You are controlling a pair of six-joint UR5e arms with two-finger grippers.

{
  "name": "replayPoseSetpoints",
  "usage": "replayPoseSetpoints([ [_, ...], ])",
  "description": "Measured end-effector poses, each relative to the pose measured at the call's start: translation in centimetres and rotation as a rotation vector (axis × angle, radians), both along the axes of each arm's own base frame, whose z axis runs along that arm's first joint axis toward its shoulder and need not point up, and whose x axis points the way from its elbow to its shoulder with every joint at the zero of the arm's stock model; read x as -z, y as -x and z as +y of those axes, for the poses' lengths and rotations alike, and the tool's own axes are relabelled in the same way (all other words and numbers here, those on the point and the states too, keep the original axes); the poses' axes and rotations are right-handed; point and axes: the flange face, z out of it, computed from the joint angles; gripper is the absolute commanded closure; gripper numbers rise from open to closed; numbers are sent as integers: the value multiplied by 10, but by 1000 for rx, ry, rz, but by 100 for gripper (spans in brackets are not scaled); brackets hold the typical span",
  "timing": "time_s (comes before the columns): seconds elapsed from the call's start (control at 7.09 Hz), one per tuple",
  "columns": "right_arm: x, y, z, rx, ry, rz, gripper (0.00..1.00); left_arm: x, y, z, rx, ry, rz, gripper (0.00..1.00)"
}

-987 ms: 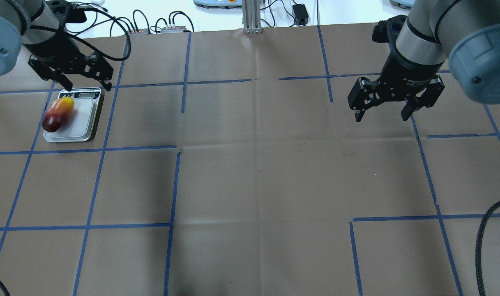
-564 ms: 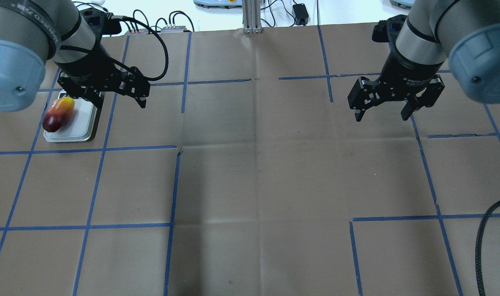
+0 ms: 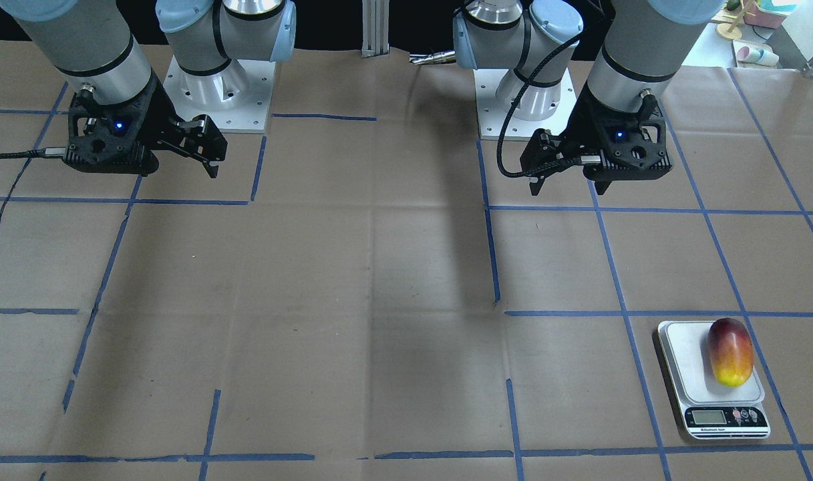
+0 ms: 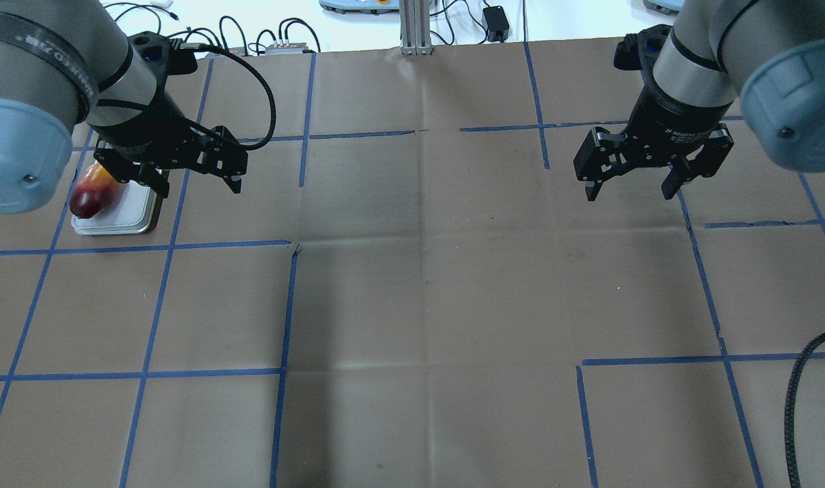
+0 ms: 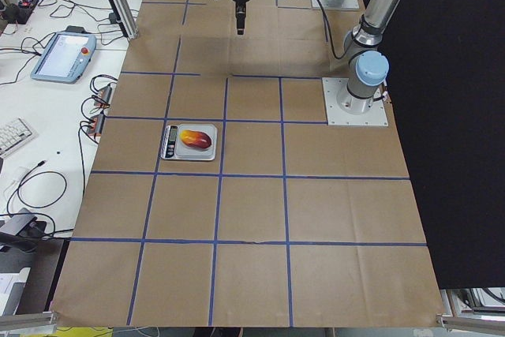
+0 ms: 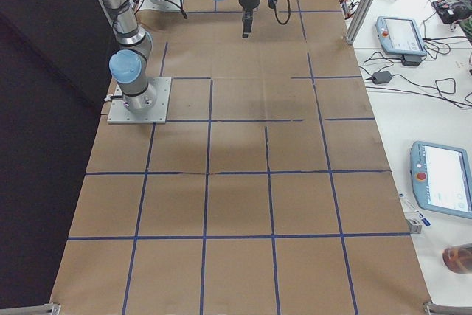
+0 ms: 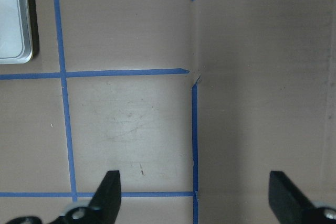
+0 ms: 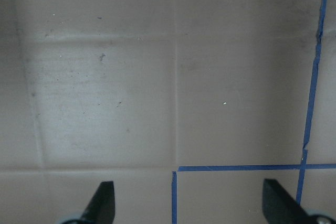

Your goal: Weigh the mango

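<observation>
The mango (image 3: 730, 352) rests alone on the scale (image 3: 683, 361) so its weight can register, the display (image 3: 709, 417) too small to read, while the left gripper (image 4: 196, 183) and right gripper (image 4: 629, 193) hang well apart from it, both spread wide and empty.

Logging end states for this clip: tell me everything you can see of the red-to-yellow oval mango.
The mango is a smooth oval fruit, dark red at the end nearer the robot, fading through orange to yellow at the far end. It lies on its side on the small white digital scale, near its edge on the robot's left. Only the scale touches it; the open left gripper hangs well apart, empty.
</observation>
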Motion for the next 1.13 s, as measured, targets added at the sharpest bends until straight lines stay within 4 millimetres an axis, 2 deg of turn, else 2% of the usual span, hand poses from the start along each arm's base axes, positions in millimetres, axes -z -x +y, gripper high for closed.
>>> replayPoseSetpoints([
  [0.28, 0, 0, 0, 0, 0, 0, 0, 7, -3, 1, -4, -8, 29, 0],
  [1.13, 0, 0, 0, 0, 0, 0, 0, 5, -2, 1, -2, 0, 31, 0],
])
